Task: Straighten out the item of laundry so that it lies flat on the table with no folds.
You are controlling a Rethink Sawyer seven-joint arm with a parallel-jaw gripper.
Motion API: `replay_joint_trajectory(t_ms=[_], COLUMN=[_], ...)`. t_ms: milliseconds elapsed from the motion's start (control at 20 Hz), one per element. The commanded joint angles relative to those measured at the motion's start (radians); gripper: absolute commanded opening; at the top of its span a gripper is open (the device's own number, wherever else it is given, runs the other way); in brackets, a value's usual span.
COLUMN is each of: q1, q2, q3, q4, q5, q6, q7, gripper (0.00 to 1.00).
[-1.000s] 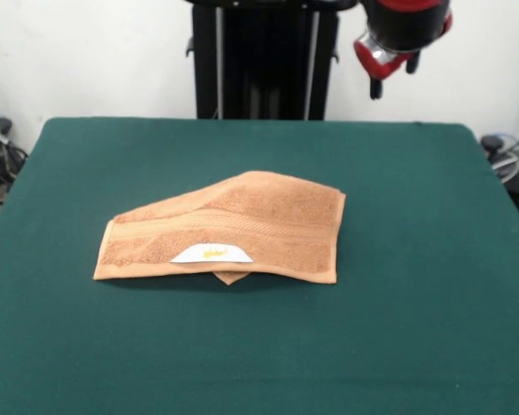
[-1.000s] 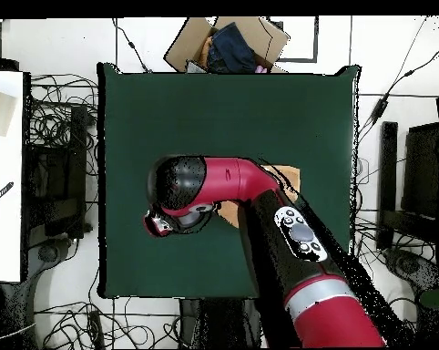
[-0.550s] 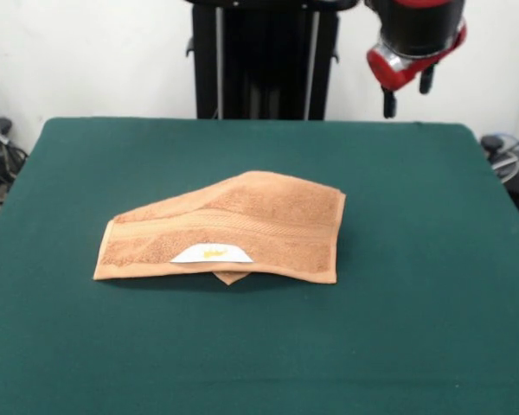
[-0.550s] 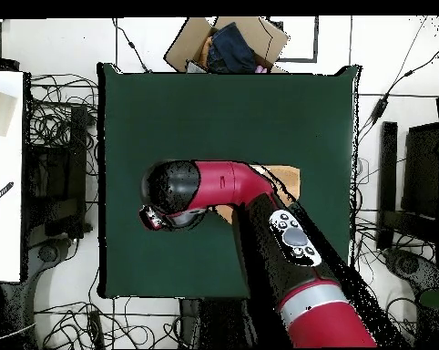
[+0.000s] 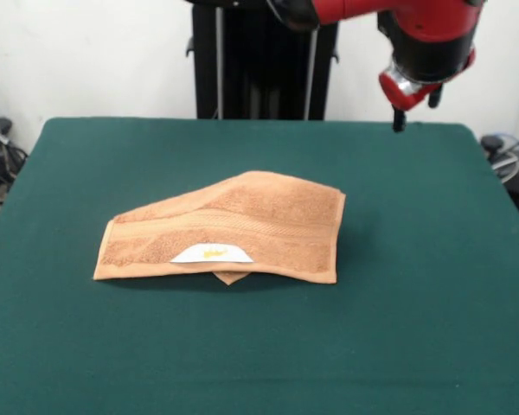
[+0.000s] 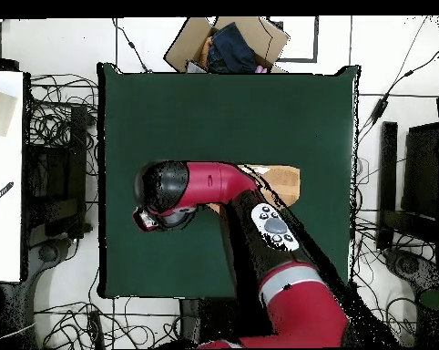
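Gripper (image 5: 414, 108) raised high, well apart from the towel (image 5: 233, 232), up past its far right corner; fingers spread. Nothing held. Towel folded over near the middle of the table (image 5: 432, 277), label (image 5: 211, 253) along the near edge, small corner poking out beneath. Likely risks: pinching both layers at once and dragging the whole towel, or catching the table cover.
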Motion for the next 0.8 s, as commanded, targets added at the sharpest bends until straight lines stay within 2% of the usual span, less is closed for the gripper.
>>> replay_joint_trajectory(t_ms=[50,450,800], q1=[0.013,0.011,0.015], q2=[0.059,0.079,0.079], q3=[-0.069,-0.077,-0.095], q4=[-0.013,-0.025,-0.069], q5=[0.053,0.093,0.1], q6=[-0.074,-0.056,0.008], q7=[0.271,0.281,0.256], gripper=[1.0,1.0,1.0])
